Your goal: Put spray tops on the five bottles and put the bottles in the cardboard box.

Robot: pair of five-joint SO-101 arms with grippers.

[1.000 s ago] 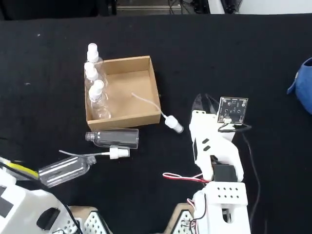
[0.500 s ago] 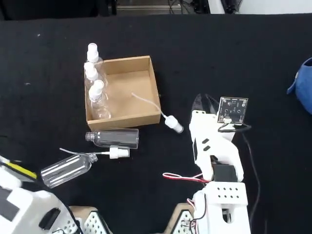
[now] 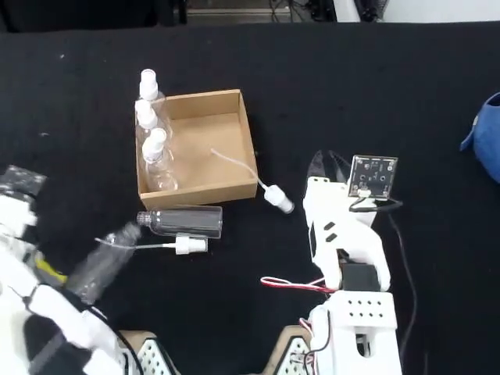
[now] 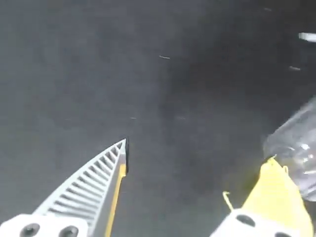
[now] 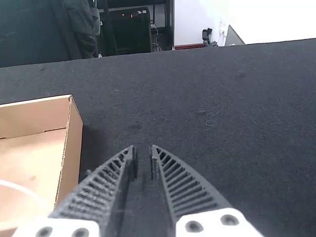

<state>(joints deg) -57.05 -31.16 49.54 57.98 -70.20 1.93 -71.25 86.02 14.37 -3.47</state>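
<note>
The cardboard box (image 3: 234,117) lies open on the black table, with three capped spray bottles (image 3: 155,148) standing along its left wall. A loose spray top (image 3: 278,199) rests outside its right wall, tube hanging into the box. An uncapped clear bottle (image 3: 183,221) lies in front of the box, and a second spray top (image 3: 189,245) lies beside it. Another uncapped bottle (image 3: 105,262) lies tilted at the lower left; this bottle (image 4: 296,145) sits just outside the yellow finger (image 4: 271,190) of my open left gripper (image 4: 196,152). My right gripper (image 5: 143,149) is shut and empty, right of the box (image 5: 34,143).
The left arm (image 3: 23,258) stands along the table's left edge. The right arm (image 3: 344,234) with its red wire (image 3: 293,283) occupies the lower middle. A blue object (image 3: 488,141) pokes in at the right edge.
My left arm has swung up along the table's left edge. The lower-left bottle has turned steeper and shifted slightly toward the box. The right arm has not moved.
</note>
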